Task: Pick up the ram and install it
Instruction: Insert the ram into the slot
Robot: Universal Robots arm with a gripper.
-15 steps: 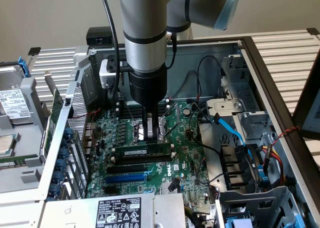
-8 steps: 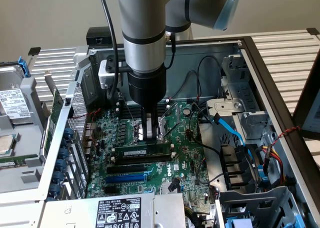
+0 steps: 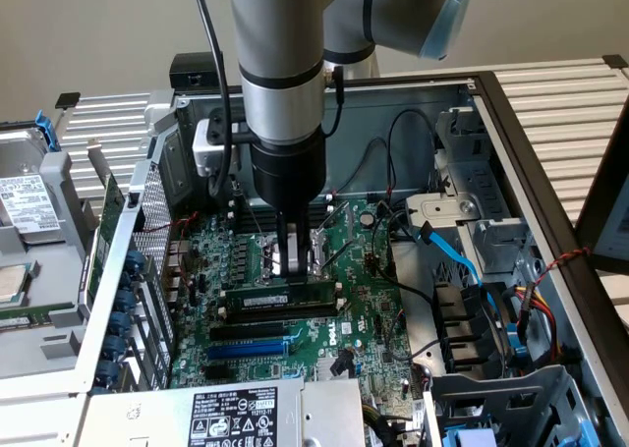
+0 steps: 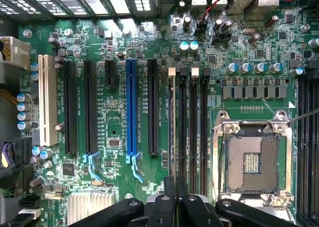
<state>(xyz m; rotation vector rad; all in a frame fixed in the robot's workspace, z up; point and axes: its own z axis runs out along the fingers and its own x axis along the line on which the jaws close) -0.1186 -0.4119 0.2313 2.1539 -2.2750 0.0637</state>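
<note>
The ram is a long green stick with a white label. It stands on edge over the black memory slots on the motherboard inside the open computer case. My gripper comes straight down from above, its thin fingers shut on the stick's upper edge near its middle. In the wrist view the ram appears edge-on as a thin line along the memory slot nearest the black expansion slots. It runs in between the shut fingertips of my gripper. The other memory slots beside it stand empty.
A blue expansion slot and black ones lie on one side of the memory slots, the open CPU socket on the other. In the exterior view, blue and black cables and drive bays crowd the right; the power supply lies in front.
</note>
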